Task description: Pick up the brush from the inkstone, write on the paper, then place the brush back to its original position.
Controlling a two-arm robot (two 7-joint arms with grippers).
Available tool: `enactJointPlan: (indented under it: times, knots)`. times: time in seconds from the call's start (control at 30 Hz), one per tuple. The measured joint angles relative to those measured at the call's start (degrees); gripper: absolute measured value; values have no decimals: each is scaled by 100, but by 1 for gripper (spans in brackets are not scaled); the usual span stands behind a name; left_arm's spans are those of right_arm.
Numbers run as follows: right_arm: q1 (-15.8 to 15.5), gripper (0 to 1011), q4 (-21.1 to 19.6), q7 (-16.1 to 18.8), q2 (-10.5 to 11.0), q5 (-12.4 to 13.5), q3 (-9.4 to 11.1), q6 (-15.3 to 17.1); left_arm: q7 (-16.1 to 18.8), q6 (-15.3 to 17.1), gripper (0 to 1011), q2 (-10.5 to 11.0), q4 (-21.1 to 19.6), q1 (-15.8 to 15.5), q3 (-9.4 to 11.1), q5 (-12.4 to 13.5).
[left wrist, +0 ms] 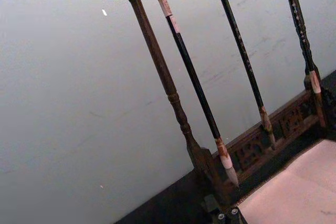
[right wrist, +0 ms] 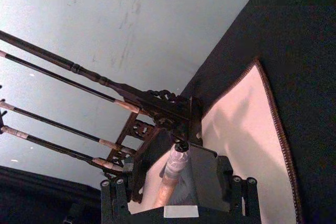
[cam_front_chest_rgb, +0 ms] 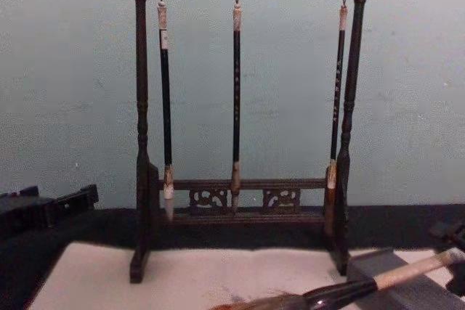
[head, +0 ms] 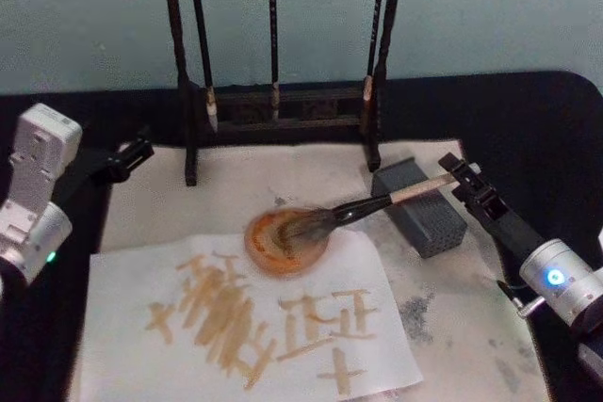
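Head view: large beige-and-black calligraphy brush (head: 377,202) centre-right, handle across dark grey rectangular inkstone (head: 429,223), bristles in round orange-brown dish (head: 268,247). Creased off-white paper sheet (head: 132,364), orange strokes, lower centre. Right gripper (head: 459,172) at handle end; left gripper (head: 127,157) idle, left edge.
Left wrist view: carved dark wooden rack (left wrist: 157,61).
Right wrist view: jaws wide apart, straddling handle, gripping nothing.
Chest view: handle on inkstone, lower right.
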Motion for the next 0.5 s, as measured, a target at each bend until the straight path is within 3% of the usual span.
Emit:
enactJointPlan:
  times: [0.23,0.47,0.5]
  knots:
    - [-8,1001,-3,-8,-6,0,11,-4,0,0,1002,0,0,0,0,0]
    - [-11,871,-3,-15,-10,-1,18,-7,0,0,1002,0,0,0,0,0]
    - [-12,817,-3,-16,-10,-1,19,-7,0,0,1002,0,0,0,0,0]
